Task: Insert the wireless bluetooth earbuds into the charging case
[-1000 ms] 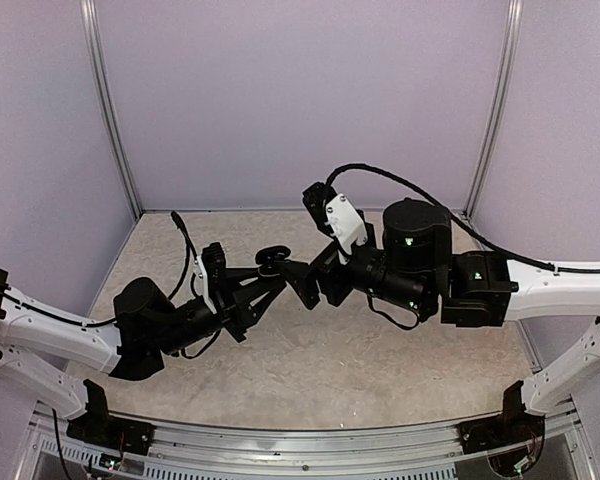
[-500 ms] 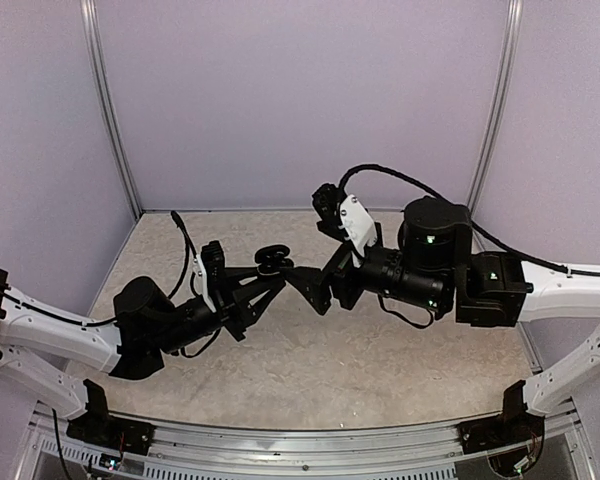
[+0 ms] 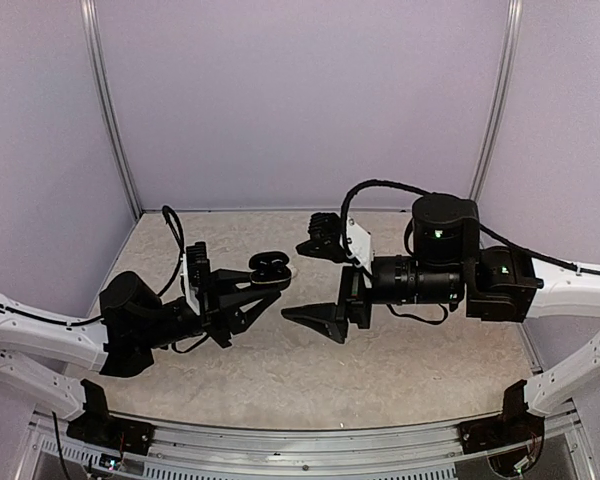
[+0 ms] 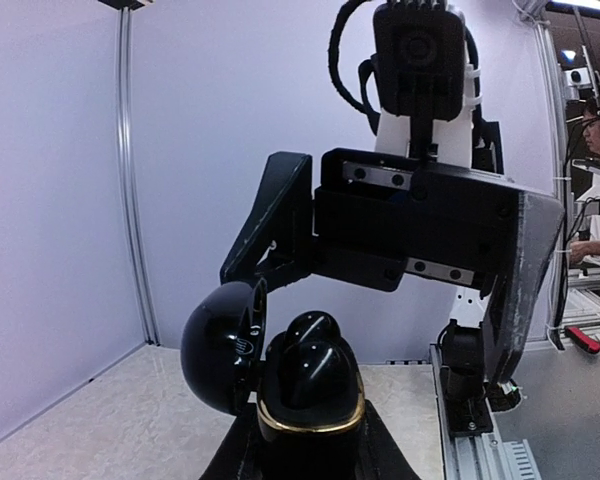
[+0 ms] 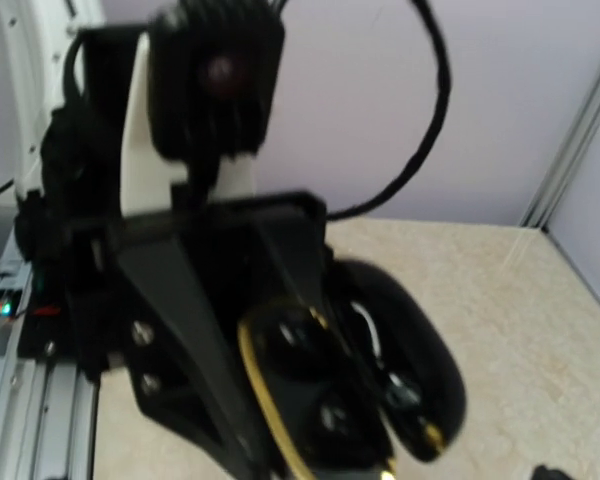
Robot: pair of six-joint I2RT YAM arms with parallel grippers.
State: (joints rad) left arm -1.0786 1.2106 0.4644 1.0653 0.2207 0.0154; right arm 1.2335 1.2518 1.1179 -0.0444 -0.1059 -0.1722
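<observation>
My left gripper (image 3: 263, 283) is shut on the base of a glossy black charging case (image 3: 270, 266) with a gold rim, held above the table. In the left wrist view the case (image 4: 310, 425) stands upright between my fingers, its lid (image 4: 215, 345) swung open to the left. Two black earbuds (image 4: 312, 362) sit in its wells. My right gripper (image 3: 313, 283) is open wide and empty, just right of the case, its jaws one above the other. The blurred right wrist view shows the open case (image 5: 315, 400) close ahead.
The beige speckled table (image 3: 310, 380) is walled by lavender panels on three sides. A metal rail (image 3: 300, 450) with the arm bases runs along the near edge. The right arm's black cable (image 3: 380, 188) loops above its wrist.
My right gripper has drawn back to the right from the case, and turned, still open wide. My left gripper has shifted slightly left and nearer, still holding the case.
</observation>
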